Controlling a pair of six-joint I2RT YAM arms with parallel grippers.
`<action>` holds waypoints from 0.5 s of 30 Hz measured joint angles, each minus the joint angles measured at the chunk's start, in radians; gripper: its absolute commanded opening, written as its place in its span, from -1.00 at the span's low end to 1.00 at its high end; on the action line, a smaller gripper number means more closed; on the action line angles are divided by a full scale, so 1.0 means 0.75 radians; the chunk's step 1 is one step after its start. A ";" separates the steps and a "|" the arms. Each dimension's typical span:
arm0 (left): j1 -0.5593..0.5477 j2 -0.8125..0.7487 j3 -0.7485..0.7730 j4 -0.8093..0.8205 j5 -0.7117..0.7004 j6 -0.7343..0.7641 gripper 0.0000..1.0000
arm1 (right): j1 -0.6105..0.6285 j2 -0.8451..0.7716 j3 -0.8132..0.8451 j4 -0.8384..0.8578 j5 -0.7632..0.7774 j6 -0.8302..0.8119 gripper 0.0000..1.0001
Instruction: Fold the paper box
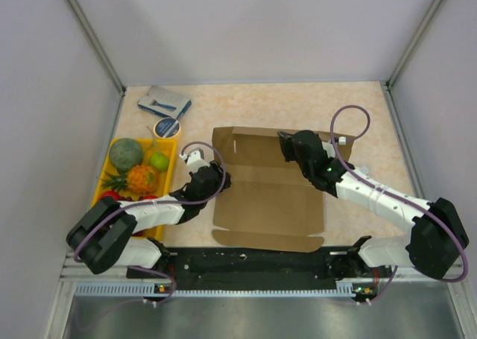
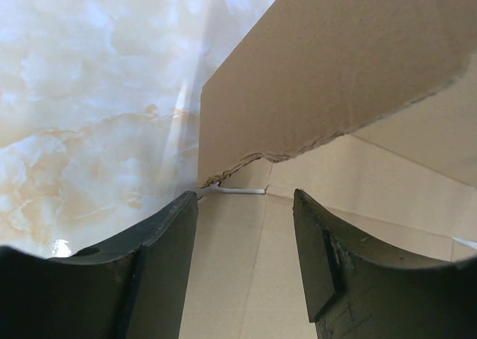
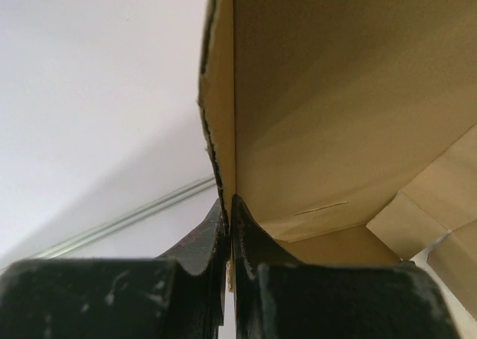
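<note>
Cardboard covers the middle of the table: the box [image 1: 268, 201] is an open die-cut sheet and most of it lies flat. Nearest the arm bases, its long front flap [image 1: 268, 241] rests flat on the table, not yet folded. The wide middle panels just beyond it are flat too.

At the sheet's left edge, the left gripper [image 2: 243, 202] hovers low over the cardboard. Its fingers are spread apart with nothing between them. Its wrist view shows a raised panel standing just ahead of the fingertips, beside a slit at the crease.

Farther back, the right gripper [image 3: 229, 205] is pinched tight on the edge of the far panel [image 1: 250, 144]. Its wrist view shows that panel lifted to roughly upright.

Past the box's far left corner, well apart from it, sit a tape roll [image 1: 166, 127] and a packet [image 1: 165, 101]; a fruit tray sits off the box's left side.

The fold looks to be at an early stage, with one wall going up. The side walls, the front flap and any tucking of tabs appear to be left to do, and no closed carton shape exists yet.
</note>
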 measured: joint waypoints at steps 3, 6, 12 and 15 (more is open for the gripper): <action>0.001 0.048 0.027 -0.001 -0.010 -0.013 0.18 | 0.000 0.000 0.001 0.000 -0.001 -0.001 -1.00; 0.005 0.088 0.056 -0.005 -0.014 -0.020 0.15 | 0.000 0.000 0.004 -0.007 -0.002 0.000 -1.00; 0.016 0.159 0.121 0.003 -0.010 -0.030 -0.07 | -0.002 0.000 0.008 -0.016 0.000 0.001 -1.00; 0.022 0.197 0.141 0.007 -0.004 -0.036 -0.17 | -0.007 0.000 0.008 -0.017 0.004 0.004 -1.00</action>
